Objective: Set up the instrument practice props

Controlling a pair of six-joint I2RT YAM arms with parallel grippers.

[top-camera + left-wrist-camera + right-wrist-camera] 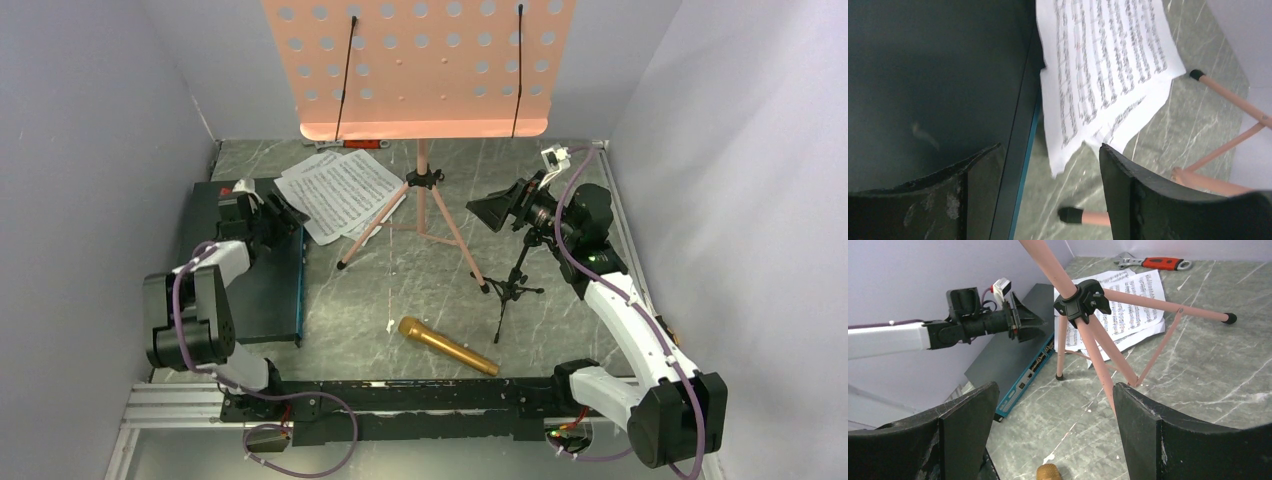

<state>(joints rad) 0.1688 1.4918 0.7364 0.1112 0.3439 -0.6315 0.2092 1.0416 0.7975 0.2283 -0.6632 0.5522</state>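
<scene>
The pink perforated music stand (420,70) stands on its tripod legs (420,215) at the back centre. White sheet-music pages (338,192) lie flat on the table beside its left leg. My left gripper (285,215) hovers open just short of the pages' near corner (1063,160), with nothing between its fingers (1050,147). The gold microphone (448,346) lies on the table in front. A small black tripod mic stand (515,280) stands under my right arm. My right gripper (500,210) is open and empty (1055,386), facing the stand's legs (1083,300), with the microphone's head (1049,472) below it.
A dark flat case (250,260) with a blue right edge lies at the left, under my left gripper (923,75). A red-handled wrench (350,146) lies by the back wall. Grey walls close in on the left, back and right.
</scene>
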